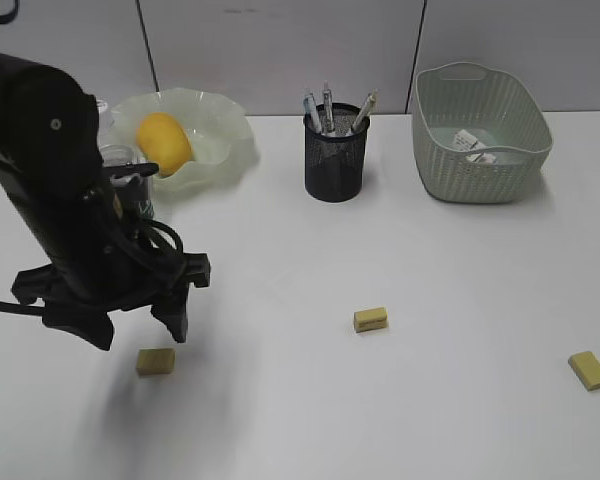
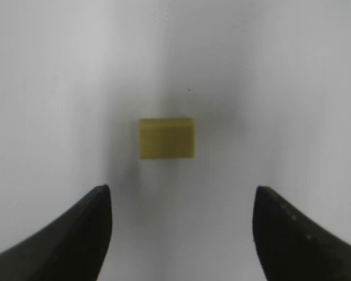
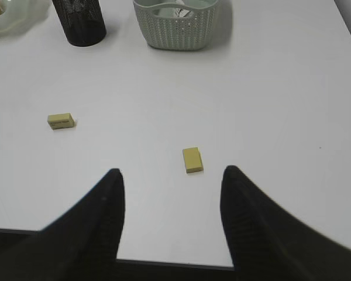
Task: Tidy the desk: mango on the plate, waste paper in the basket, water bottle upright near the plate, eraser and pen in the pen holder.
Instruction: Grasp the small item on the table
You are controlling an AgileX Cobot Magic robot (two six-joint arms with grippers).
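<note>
left gripper (image 1: 140,325) spread wide just above the nearest eraser (image 1: 156,361), mango (image 1: 164,142) on plate (image 1: 225,125) beyond it, waste paper (image 1: 473,145) in basket (image 1: 525,160), right gripper (image 3: 171,219) spread, empty

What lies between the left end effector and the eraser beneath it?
Only bare desk separates the open left end effector from the eraser, per the left wrist view.
</note>
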